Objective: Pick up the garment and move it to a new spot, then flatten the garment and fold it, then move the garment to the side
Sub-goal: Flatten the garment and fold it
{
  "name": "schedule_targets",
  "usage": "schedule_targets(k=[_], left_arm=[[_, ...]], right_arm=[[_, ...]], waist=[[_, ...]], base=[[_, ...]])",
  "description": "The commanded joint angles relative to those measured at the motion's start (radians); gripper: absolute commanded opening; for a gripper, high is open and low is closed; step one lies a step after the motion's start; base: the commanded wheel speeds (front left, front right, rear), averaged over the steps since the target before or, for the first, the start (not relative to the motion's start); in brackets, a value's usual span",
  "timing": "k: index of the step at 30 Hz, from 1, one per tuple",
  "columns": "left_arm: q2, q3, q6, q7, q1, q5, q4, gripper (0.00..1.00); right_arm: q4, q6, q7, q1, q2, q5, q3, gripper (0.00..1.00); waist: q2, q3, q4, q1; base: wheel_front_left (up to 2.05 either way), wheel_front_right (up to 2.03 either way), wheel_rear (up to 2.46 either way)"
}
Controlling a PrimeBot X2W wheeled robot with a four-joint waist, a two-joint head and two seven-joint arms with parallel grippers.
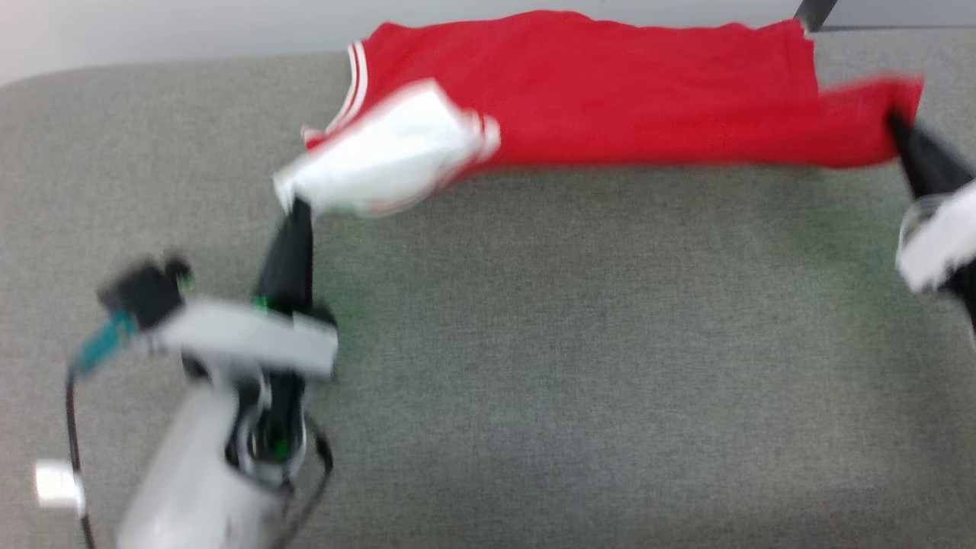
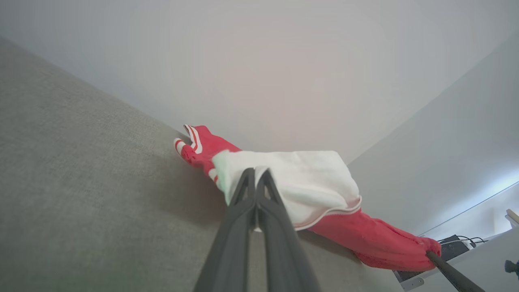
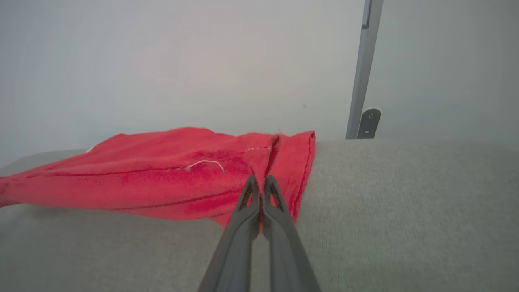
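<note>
Currently left gripper [image 1: 293, 204] is pinching the shirt [image 1: 610, 91] by its white sleeve [image 1: 389, 152] at 10 o'clock, right gripper [image 1: 894, 122] is pinching the red hem [image 1: 869, 107] at 2, both clamped tight, shirt lying stretched 9-to-3 along the 12 o'clock edge of the grey surface [image 1: 534, 343].

Grey cloth-covered table [image 1: 534, 343] with one red garment [image 1: 610, 84] at its far edge.
The top is plain grey woven cloth, rounded at the far left corner. The garment lies stretched sideways along the far edge, beside the pale wall [image 1: 152, 30]; a white sleeve [image 1: 389, 149] with red stripes is at its left end, blurred.
</note>
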Motion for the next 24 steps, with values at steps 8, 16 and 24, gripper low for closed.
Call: schedule_targets(k=[8,16,24], left_arm=[[0.040,0.004,0.059,0.006,0.337,0.017,-0.265,0.00],[0.094,-0.003,0.162,0.028,0.554,0.053,-0.527,0.00],[0.133,-0.011,0.244,0.064,0.673,0.084,-0.721,0.00]], right_arm=[[-0.253,-0.001,0.032,0.314,-0.051,0.003,-0.069,0.00],[-0.480,-0.002,0.138,0.555,-0.023,-0.099,-0.252,0.00],[-0.722,-0.002,0.289,0.749,0.062,-0.191,-0.436,0.00]], waist=[[0.0000,-0.050,-0.029,0.0000],[0.0000,-0.052,-0.038,0.0000],[0.0000,-0.024,-0.029,0.0000]], base=[[0.00,0.00,0.00],[0.00,0.00,0.00],[0.00,0.00,0.00]])
